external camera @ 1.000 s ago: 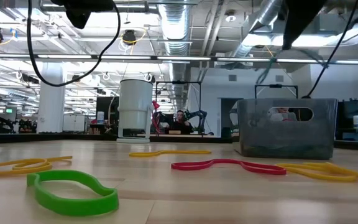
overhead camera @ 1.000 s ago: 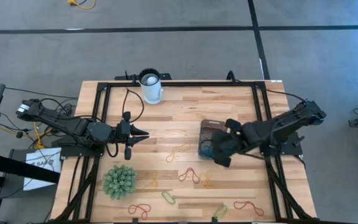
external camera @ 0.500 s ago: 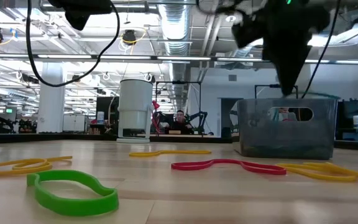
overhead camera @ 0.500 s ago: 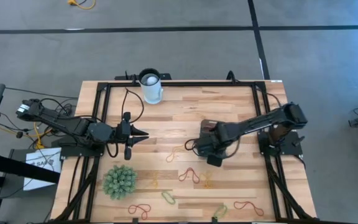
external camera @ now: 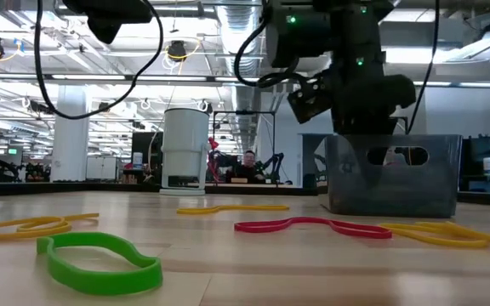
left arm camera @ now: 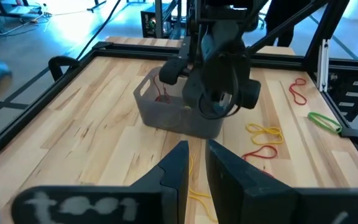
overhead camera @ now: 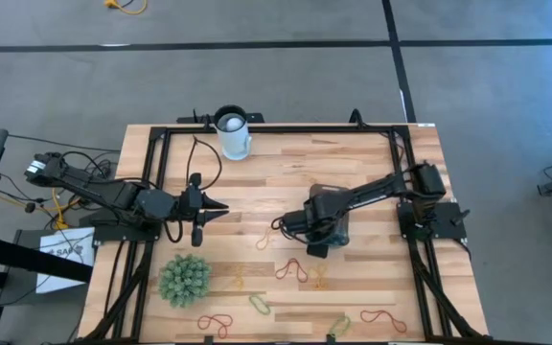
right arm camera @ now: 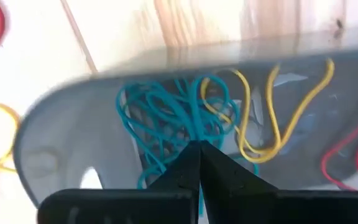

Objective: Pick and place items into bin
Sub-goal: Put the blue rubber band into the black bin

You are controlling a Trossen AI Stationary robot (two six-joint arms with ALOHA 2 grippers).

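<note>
right gripper over bin, jaws clenched on a blue loop | bin: clear grey, tangled blue loops, yellow, red inside | left gripper parked, jaws nearly together

A white paper sheet lying just off the tabletop's left edge carries dark print; the letters look like "SA" at the start, perhaps "SAFE", but the rest is too small to read. No other text is legible.

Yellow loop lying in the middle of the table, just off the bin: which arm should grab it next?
Right. The right gripper hangs over the bin, beside that yellow loop; the left gripper waits farther off.
</note>
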